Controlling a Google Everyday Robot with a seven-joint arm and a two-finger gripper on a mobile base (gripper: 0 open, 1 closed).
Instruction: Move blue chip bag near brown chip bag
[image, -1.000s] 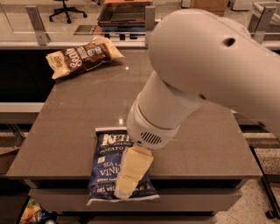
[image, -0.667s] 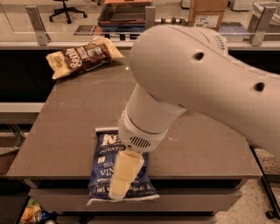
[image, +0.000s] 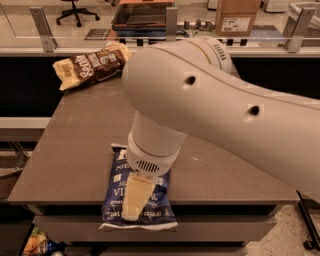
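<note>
The blue chip bag (image: 156, 202) lies flat at the table's front edge, its lower end hanging slightly over the edge. The gripper (image: 134, 199) hangs from the big white arm (image: 215, 110) and sits right over the bag's left middle, its cream finger (image: 136, 196) pointing down onto it. The arm hides the top of the bag. The brown chip bag (image: 92, 65) with tan ends lies at the table's far left corner, well away from the blue bag.
The grey-brown table (image: 75, 145) fills the middle of the view. Behind it runs a counter with a glass rail and metal posts (image: 42, 27). A cardboard box (image: 237, 17) stands at the back right. Colourful items (image: 35, 245) lie on the floor below left.
The arm has swung left and forward, covering more of the table and the bag's top. The gripper has shifted left over the blue bag. The blue bag has shifted slightly; the brown bag has not moved.
</note>
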